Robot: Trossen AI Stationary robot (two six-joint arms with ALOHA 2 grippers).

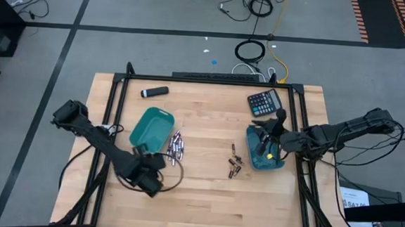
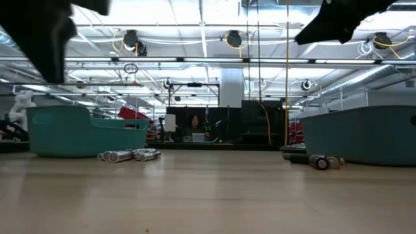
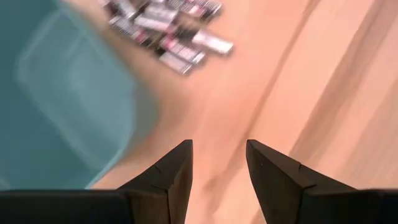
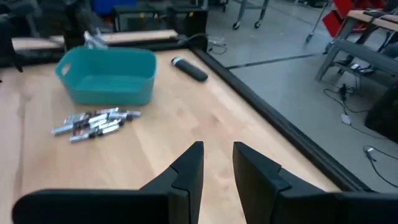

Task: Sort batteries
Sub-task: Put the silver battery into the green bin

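Left tool point(image 3: 217, 171) is hovering empty, fingers parted, near the left teal tray point(image 1: 150, 126); silver batteries point(image 1: 176, 148) are lying piled just beside it. Right tool point(image 4: 217, 163), also parted and empty, is sitting over the right tray point(image 1: 265, 150), darker cells point(image 1: 235, 165) loose nearby. Risk: cells rolling apart if nudged, probably.

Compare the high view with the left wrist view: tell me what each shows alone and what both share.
Only the high view shows the calculator, the black marker, the right tray, the small brown batteries and the right claw above that tray. Only the left wrist view shows the left claw open, empty, over bare wood. Both show the left tray and the silver batteries beside it.
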